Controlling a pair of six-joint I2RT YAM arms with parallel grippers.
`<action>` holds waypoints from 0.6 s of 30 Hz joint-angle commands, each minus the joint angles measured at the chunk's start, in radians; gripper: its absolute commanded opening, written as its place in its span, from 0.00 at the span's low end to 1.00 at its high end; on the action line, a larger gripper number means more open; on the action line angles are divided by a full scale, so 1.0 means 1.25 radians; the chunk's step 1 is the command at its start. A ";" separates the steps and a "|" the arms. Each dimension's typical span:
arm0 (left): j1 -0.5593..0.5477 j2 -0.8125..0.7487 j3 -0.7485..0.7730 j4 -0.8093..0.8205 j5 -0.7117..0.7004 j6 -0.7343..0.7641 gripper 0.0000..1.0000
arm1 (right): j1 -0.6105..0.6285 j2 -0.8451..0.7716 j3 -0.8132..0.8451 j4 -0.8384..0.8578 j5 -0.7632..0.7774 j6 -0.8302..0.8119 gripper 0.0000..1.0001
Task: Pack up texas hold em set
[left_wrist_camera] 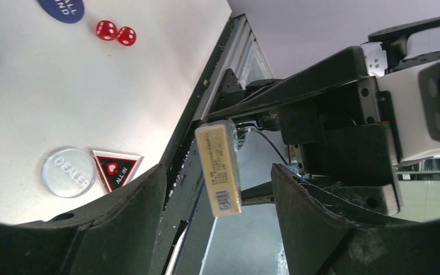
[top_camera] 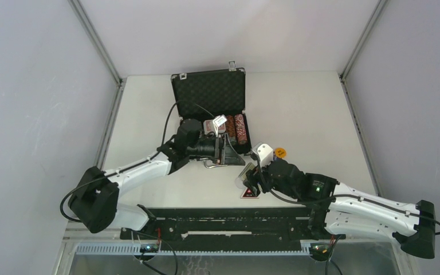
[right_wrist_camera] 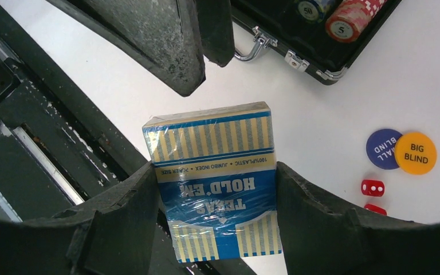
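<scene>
Top external: the briefcase is seen lying open at upper centre on the white table, lid tipped back, and chip stacks are seated in the right side of its base. The left gripper is held just below the case's front edge. The right gripper is placed right of it, lower centre, and is clamped on the blue card deck. An orange token and a red triangle marker are seen nearby on the table.

Left wrist: the left jaws are spread apart, and nothing is gripped. The deck is seen edge-on at centre between them, with a gap on each side. A clear DEALER button is seen lower left, touching the triangle marker. Two red dice are seen upper left.

Right wrist: the deck is pinched at lower centre between both right fingers. The left gripper's fingertips are seen just above it. The case's handle is seen at upper centre. A blue blind token is overlapped by the orange one at right.
</scene>
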 commanded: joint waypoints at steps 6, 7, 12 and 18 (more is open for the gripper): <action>-0.033 0.034 0.041 0.037 0.050 -0.010 0.63 | 0.009 -0.006 0.018 0.064 -0.001 -0.017 0.02; -0.037 0.042 0.041 0.031 0.047 -0.004 0.63 | 0.010 -0.005 0.020 0.061 0.000 -0.018 0.02; -0.051 0.078 0.047 0.020 0.049 0.004 0.61 | 0.009 -0.002 0.023 0.061 0.001 -0.017 0.02; -0.062 0.091 0.053 0.019 0.053 0.009 0.42 | 0.010 0.016 0.023 0.062 0.003 -0.013 0.02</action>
